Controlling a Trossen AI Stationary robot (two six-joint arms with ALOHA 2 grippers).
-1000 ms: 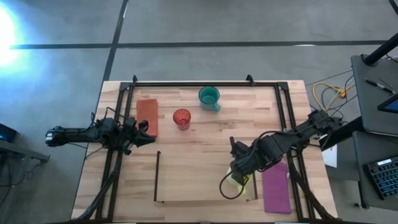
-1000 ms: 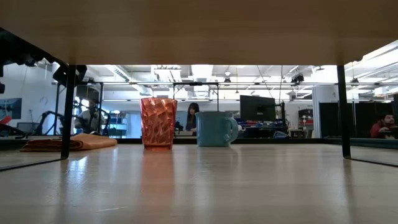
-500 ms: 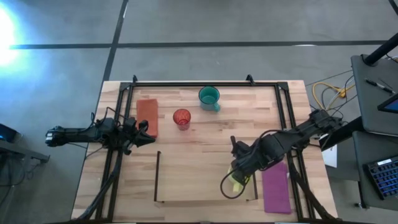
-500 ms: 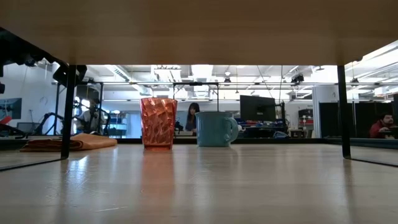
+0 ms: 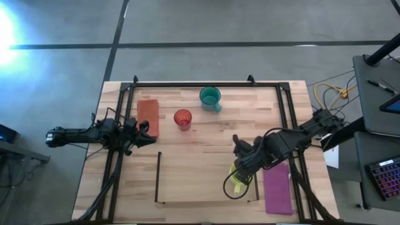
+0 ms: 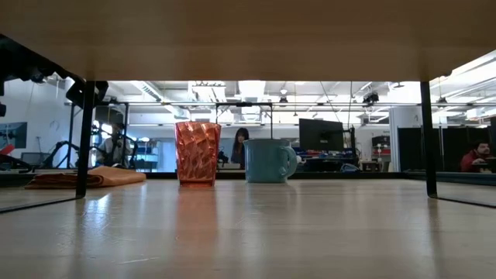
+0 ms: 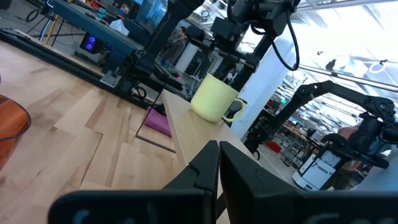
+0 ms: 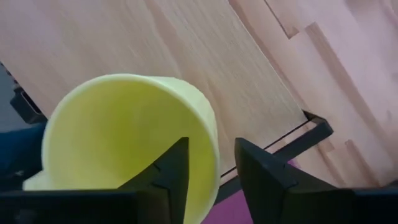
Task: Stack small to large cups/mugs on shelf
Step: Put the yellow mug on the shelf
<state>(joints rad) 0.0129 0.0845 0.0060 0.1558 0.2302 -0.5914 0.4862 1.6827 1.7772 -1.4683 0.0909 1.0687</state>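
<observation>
Right now the right gripper (image 5: 239, 179) sits over the right end of the shelf (image 5: 159, 177), its fingers (image 8: 171, 168) open astride the rim of the yellow mug (image 8: 130, 140), one inside the wall and one outside. Mug is upright, mouth up, and in the left wrist view appears to stand on the shelf board, just inside the thin wire corner, with the purple cloth (image 5: 277, 188) just beyond that edge. Key relation, as I judge it: the mug lies directly below the gripper, its long axis vertical, so the coming move is to close the fingers on the rim. The left gripper (image 7: 219, 165) waits at the table's left edge beside the orange cloth (image 5: 148, 117), fingers nearly pressed together, holding nothing. Farther back stand the red cup (image 5: 182, 118) and, behind it, the teal mug (image 5: 210, 97), both upright and well apart from either gripper; the left arm is nearer the cup. No brand, label or writing is readable anywhere.
</observation>
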